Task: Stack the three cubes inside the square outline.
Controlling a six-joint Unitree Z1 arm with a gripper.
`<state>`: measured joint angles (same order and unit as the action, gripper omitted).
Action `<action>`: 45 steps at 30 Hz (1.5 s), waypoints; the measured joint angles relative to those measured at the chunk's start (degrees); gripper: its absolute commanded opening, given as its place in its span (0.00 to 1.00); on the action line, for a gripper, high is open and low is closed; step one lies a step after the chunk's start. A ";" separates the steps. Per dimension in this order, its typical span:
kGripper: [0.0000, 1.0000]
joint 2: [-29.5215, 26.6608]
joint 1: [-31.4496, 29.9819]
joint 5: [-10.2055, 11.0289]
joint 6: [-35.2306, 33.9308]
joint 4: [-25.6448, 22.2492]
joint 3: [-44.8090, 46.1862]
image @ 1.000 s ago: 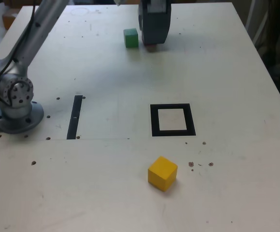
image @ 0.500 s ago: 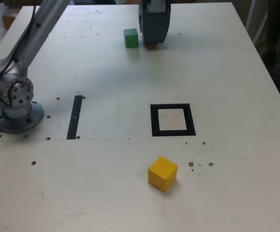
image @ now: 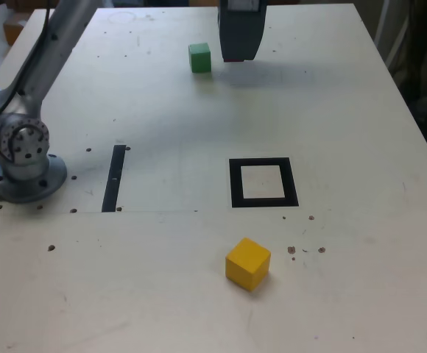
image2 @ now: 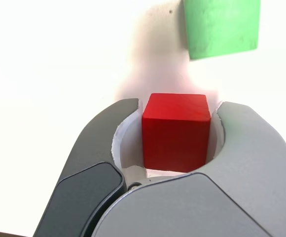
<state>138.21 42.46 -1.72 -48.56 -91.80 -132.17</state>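
A: Gripper clamped on the red cube; jaws pressed against two opposite faces, seen plainly from the wrist; cube and gripper raised a little off the table, shadow beneath.

B: From outside, gripper up at the far end; red cube hidden behind it there. Green cube just beside, on the exterior view's left, resting on the table, not touching.

A: Same green cube near the red one in the wrist view, clear of the jaws.

B: Square outline mid-table, white centre bare; yellow cube nearer the camera than the outline, turned at an angle, well apart from the other two. Black strip off on the exterior view's left, near the arm base.
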 measured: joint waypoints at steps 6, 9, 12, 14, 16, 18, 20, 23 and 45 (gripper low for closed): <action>0.33 -2.77 -2.94 1.10 9.01 -0.62 1.87; 0.33 -4.71 -4.94 0.52 14.89 -1.00 5.19; 0.33 -7.70 -7.77 0.50 20.67 -1.14 9.11; 0.33 -9.84 -9.90 1.24 24.59 -1.15 11.01; 0.33 -11.71 -11.97 2.32 28.51 -1.15 12.23; 0.34 -13.10 -14.10 3.46 32.22 -1.15 12.96; 0.34 -14.36 -16.83 4.80 36.14 -1.15 13.37; 0.34 -15.43 -21.03 5.95 41.93 -1.12 13.38; 0.34 -23.83 -38.60 7.00 56.24 7.67 27.93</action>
<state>114.37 3.86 5.28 7.68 -84.13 -104.24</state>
